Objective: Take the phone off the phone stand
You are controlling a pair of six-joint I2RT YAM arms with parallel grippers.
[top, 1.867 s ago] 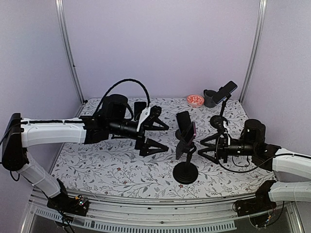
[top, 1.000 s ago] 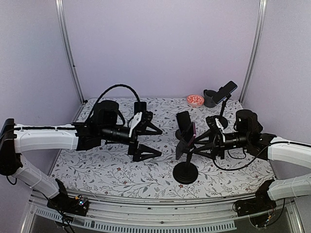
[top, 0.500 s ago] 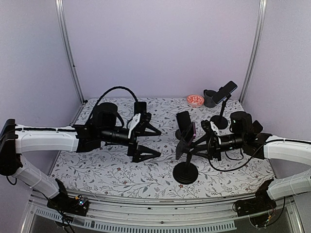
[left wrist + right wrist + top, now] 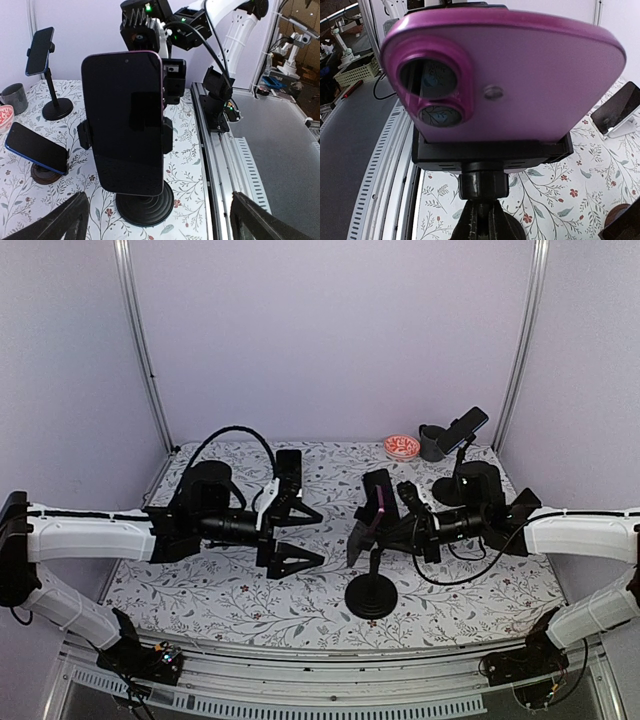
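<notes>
On the floral table (image 4: 200, 585), the phone (image 4: 125, 120) stands ahead of the wide-spread left pincer (image 4: 320, 537).

Top view: bright, even, diffuse light; only soft shadows on tabletop (image 4: 250, 590). Left wrist: sharp, faint reflections on phone (image 4: 125, 125) screen. Right wrist: phone v. close, soft-focus, bulged by wide lens; bg fairly sharp.

The phone (image 4: 125, 125) has a glossy black glass face and a smooth, shiny magenta back. Its stand (image 4: 145, 205) looks matt black plastic. Under the stand, the table (image 4: 185, 165) cover is matt floral print.
</notes>
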